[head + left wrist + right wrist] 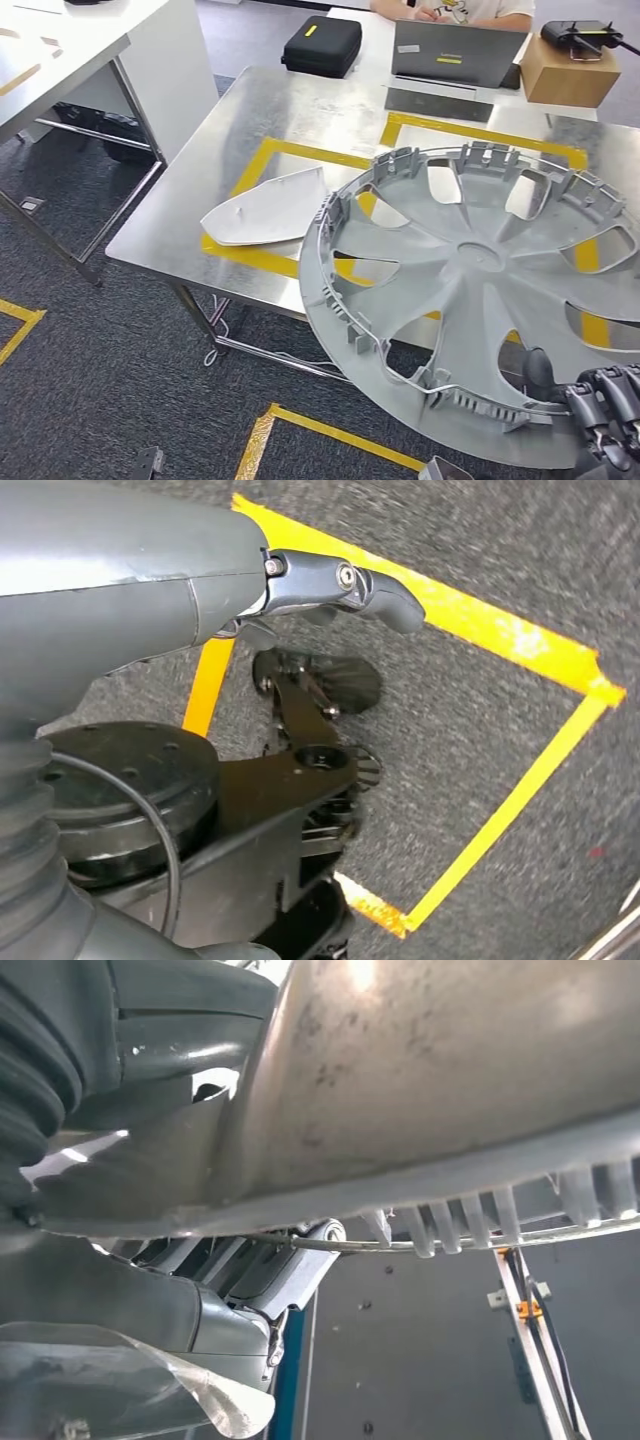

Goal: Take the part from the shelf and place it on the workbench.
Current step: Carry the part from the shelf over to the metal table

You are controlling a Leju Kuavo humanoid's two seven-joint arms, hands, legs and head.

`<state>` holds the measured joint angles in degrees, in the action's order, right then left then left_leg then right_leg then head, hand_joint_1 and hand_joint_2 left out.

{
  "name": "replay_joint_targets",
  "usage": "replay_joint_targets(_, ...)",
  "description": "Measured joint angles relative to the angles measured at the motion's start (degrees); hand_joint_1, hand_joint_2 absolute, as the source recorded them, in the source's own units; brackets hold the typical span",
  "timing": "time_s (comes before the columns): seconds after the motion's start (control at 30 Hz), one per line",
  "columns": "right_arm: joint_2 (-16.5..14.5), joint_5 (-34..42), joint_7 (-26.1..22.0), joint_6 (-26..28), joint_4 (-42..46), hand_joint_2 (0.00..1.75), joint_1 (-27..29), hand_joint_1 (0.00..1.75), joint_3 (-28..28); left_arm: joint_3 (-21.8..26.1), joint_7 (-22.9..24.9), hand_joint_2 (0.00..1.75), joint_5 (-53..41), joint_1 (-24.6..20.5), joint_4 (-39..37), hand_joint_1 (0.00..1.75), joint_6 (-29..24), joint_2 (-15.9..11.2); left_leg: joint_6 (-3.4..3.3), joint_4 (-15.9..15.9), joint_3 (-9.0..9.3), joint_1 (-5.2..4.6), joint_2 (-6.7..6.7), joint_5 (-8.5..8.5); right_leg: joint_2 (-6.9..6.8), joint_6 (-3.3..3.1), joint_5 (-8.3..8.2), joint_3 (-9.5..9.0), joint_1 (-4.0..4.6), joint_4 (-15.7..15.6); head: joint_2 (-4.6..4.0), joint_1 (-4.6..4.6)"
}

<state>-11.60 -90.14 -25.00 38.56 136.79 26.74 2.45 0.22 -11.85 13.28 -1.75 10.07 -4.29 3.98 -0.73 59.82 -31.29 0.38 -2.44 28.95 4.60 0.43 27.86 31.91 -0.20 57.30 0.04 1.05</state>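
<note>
Head view: wheel cover (483, 300) is the big item, a broad thin plastic disc with spoke cutouts and clip tabs round the rim, carried tilted with its far half over the steel tabletop (249, 130) and its near edge at the right hand (604, 405). Right hand is grasping the cover at the rim, fingers wrapped on the near edge. Judgement: light, fairly stiff but will flex and swing from a one-edge hold; clips look brittle, so grip rim or spoke, not tabs. Beyond and left of the hand, a smaller pale flat panel (264, 208) lies on the yellow tape outline (256, 165). Left hand (340, 580) hangs over the floor holding nothing, fingers extended.
</note>
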Motion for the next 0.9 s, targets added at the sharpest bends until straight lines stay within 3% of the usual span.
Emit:
replay_joint_targets(0.03, -0.01, -0.01, -0.02, 0.00, 0.00, 1.75, -0.06, 1.75, 0.01, 0.02, 0.01, 1.75, -0.01, -0.04, -0.01, 0.00, 0.05, 0.01, -0.15, -1.49, 0.54, -0.04, -0.70, -0.15, 0.48, 0.27, -0.11, 0.31, -0.07, 0.10, 0.00, 0.04)
replay_joint_targets(0.1, -0.07, -0.01, -0.04, 0.00, -0.01, 1.75, -0.12, 1.75, 0.02, 0.03, 0.03, 1.75, -0.08, -0.11, 0.00, 0.00, 0.17, 0.16, -0.23, -2.25, 0.66, -0.04, -0.39, 0.03, 1.43, 0.95, -0.37, 1.03, -0.31, 0.15, 0.00, 0.02)
replay_joint_targets(0.17, -0.13, 0.00, -0.05, 0.00, -0.02, 1.75, -0.09, 1.75, 0.04, 0.07, 0.04, 1.75, -0.21, -0.17, 0.01, 0.00, 0.26, 0.23, -0.61, -2.67, 0.68, 0.18, 0.68, -0.31, 0.09, 1.55, 0.56, 2.07, -0.27, 1.37, 0.00, 0.21)
replay_joint_targets(0.23, -0.14, 0.02, -0.11, 0.00, -0.06, 1.75, -0.27, 1.75, 0.06, 0.12, 0.04, 1.75, -0.39, -0.12, 0.01, 0.00, 0.28, 0.19, -1.00, -2.97, 0.72, 0.29, 1.93, -0.52, -2.69, 2.03, 3.68, 4.69, -0.31, 6.72, 0.00, 0.55)
replay_joint_targets(0.3, -0.14, 0.03, -0.20, 0.00, -0.18, 1.75, -0.47, 1.75, 0.07, 0.15, 0.04, 1.75, -0.57, 0.07, 0.01, 0.00, 0.30, 0.16, -1.14, -2.96, 0.66, 0.21, 3.30, -0.50, -3.98, 2.47, 6.69, 8.07, -0.51, 14.01, 0.00, 0.71)
replay_joint_targets(0.33, -0.14, 0.03, -0.23, 0.00, -0.25, 1.75, -0.47, 1.75, 0.09, 0.15, 0.04, 1.75, -0.64, 0.11, 0.01, 0.00, 0.31, 0.16, -1.12, -2.95, 0.66, 0.20, 3.99, -0.47, -4.22, 2.66, 6.94, 8.91, -0.59, 15.88, 0.00, 0.72)
replay_joint_targets(0.37, -0.14, 0.03, -0.26, 0.00, -0.31, 1.75, -0.45, 1.75, 0.11, 0.15, 0.04, 1.75, -0.68, 0.10, 0.01, 0.00, 0.31, 0.16, -1.07, -2.94, 0.69, 0.20, 4.60, -0.42, -4.44, 2.77, 6.10, 8.64, -0.66, 15.49, 0.00, 0.73)
replay_joint_targets(0.4, -0.14, 0.02, -0.28, 0.00, -0.35, 1.75, -0.43, 1.75, 0.13, 0.15, 0.04, 1.75, -0.73, 0.06, 0.01, 0.00, 0.31, 0.18, -0.97, -2.93, 0.78, 0.21, 5.15, -0.35, -4.84, 2.81, 4.37, 7.17, -0.74, 12.80, 0.00, 0.74)
replay_joint_targets(0.47, -0.14, 0.01, -0.31, 0.00, -0.36, 1.75, -0.48, 1.75, 0.15, 0.15, 0.04, 1.75, -0.81, -0.01, 0.01, 0.00, 0.32, 0.19, -0.52, -2.81, 1.04, 0.03, 6.11, -0.06, -6.75, 2.70, 1.18, 2.70, -0.63, 4.67, 0.00, 0.76)
replay_joint_targets(0.53, -0.14, 0.03, -0.31, 0.00, -0.36, 1.75, -0.57, 1.75, 0.15, 0.15, 0.04, 1.75, -0.85, 0.00, 0.01, 0.00, 0.33, 0.17, 0.03, -2.62, 1.18, -0.31, 6.93, 0.16, -7.97, 2.20, 0.26, 0.22, -0.36, 0.23, 0.00, 0.68)
replay_joint_targets(0.6, -0.14, 0.04, -0.31, 0.00, -0.36, 1.75, -0.51, 1.75, 0.18, 0.15, 0.04, 1.75, -0.86, -0.06, 0.01, 0.00, 0.33, 0.17, 0.48, -2.52, 1.26, -0.38, 7.79, 0.25, -7.20, 1.51, 0.31, 0.26, -0.23, 0.06, 0.00, 0.62)
replay_joint_targets(0.67, -0.15, 0.02, -0.35, 0.00, -0.36, 1.75, -0.40, 1.75, 0.24, 0.15, 0.04, 1.75, -0.87, -0.21, 0.01, 0.00, 0.33, 0.13, 1.06, -1.64, 1.15, -0.13, 6.88, 1.23, -6.38, 0.83, 0.14, 0.35, -0.34, -0.01, 0.00, 0.55)
replay_joint_targets(0.73, -0.16, 0.01, -0.72, 0.00, -0.36, 1.75, -0.44, 1.75, 0.26, 0.15, 0.05, 1.75, -0.95, -0.23, 0.01, 0.00, 0.33, 0.05, 1.50, 3.62, -0.97, 0.08, 4.45, 4.53, -5.75, 0.13, -0.02, 0.32, -0.48, -0.12, 0.00, 0.34)
replay_joint_targets(0.8, -0.16, 0.01, -1.17, 0.00, -0.42, 1.75, -0.50, 1.75, 0.26, 0.14, 0.09, 1.75, -1.04, -0.02, 0.01, 0.00, 0.35, 0.02, 1.56, 11.56, -4.51, 0.12, 3.31, 8.10, -5.01, -0.23, -0.03, 0.35, -0.36, -0.10, 0.00, 0.25)
replay_joint_targets(0.83, -0.16, 0.00, -1.27, 0.00, -0.49, 1.75, -0.49, 1.75, 0.26, 0.14, 0.10, 1.75, -1.05, 0.08, 0.01, 0.00, 0.36, 0.02, 1.51, 13.90, -5.64, 0.11, 3.22, 8.59, -4.64, -0.28, -0.03, 0.33, -0.27, -0.09, 0.00, 0.25)
replay_joint_targets(0.87, -0.16, -0.01, -1.34, 0.00, -0.58, 1.75, -0.47, 1.75, 0.26, 0.13, 0.11, 1.75, -1.05, 0.14, 0.01, 0.00, 0.37, 0.01, 1.37, 14.09, -5.84, 0.10, 3.21, 7.86, -4.29, -0.29, -0.03, 0.27, -0.18, -0.08, 0.00, 0.25)
replay_joint_targets(0.9, -0.16, -0.01, -1.43, 0.00, -0.65, 1.75, -0.47, 1.75, 0.28, 0.13, 0.11, 1.75, -1.06, 0.15, 0.01, 0.00, 0.37, -0.01, 1.15, 12.02, -5.02, 0.09, 3.20, 6.07, -3.99, -0.29, -0.02, 0.16, -0.10, -0.06, 0.00, 0.25)
